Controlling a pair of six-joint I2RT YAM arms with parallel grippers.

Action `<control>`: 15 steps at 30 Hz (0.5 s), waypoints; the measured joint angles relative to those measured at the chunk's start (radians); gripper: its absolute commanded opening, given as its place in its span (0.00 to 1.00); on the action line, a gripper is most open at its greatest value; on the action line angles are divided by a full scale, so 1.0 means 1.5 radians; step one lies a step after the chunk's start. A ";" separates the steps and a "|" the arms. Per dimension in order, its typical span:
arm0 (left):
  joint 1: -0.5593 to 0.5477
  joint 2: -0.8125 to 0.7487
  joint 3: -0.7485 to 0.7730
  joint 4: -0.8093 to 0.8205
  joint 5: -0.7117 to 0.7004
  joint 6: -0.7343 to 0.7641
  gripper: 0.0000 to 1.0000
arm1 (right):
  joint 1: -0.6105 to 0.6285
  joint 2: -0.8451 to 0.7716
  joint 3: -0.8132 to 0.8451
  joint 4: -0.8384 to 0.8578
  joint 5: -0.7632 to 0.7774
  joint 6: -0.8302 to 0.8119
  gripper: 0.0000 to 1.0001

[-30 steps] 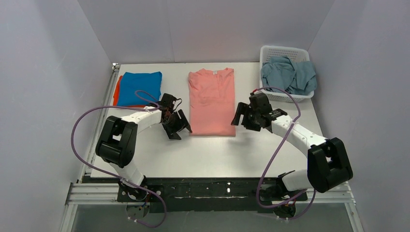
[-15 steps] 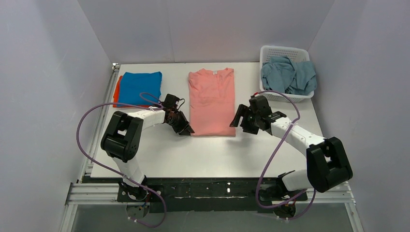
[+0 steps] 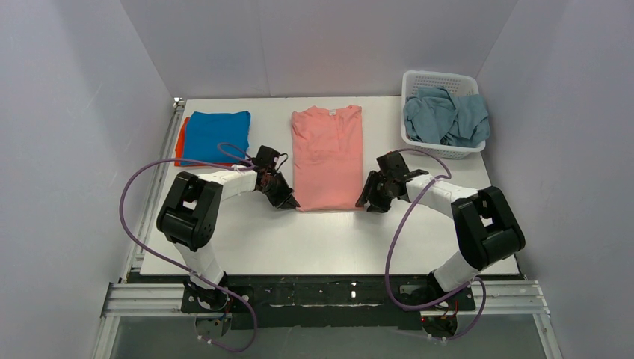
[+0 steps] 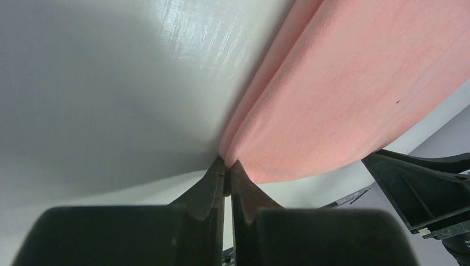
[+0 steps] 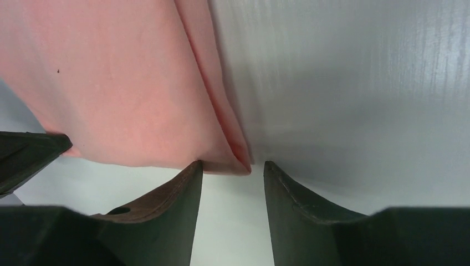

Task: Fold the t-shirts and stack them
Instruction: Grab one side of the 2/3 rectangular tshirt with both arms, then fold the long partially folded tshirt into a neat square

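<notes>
White table [image 3: 336, 239], pink tee [image 3: 327, 157] pinched, orange tee [image 3: 180, 143] mostly under blue tee [image 3: 217, 134]

Soft, even light; overhead view sharp.
Wrist views: streaky glare on the white table [image 4: 183, 33], faint shadow beside the salmon-pink t-shirt [image 4: 343, 94], foregrounds blurred.

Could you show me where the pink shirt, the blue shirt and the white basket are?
pink shirt [image 3: 327, 157]: overhead view, middle of its folded front.
blue shirt [image 3: 217, 136]: overhead view, centre of its top face.
white basket [image 3: 437, 81]: overhead view, its far wall.
</notes>
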 measured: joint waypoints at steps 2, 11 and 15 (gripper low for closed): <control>-0.001 0.000 0.002 -0.003 -0.003 0.000 0.00 | 0.001 0.002 0.001 0.001 -0.007 0.004 0.48; -0.003 -0.001 0.006 -0.014 -0.015 -0.002 0.00 | 0.013 0.025 0.001 0.013 -0.026 0.022 0.01; -0.006 0.000 0.011 -0.022 -0.020 -0.002 0.00 | 0.019 0.030 0.003 0.016 -0.021 0.026 0.01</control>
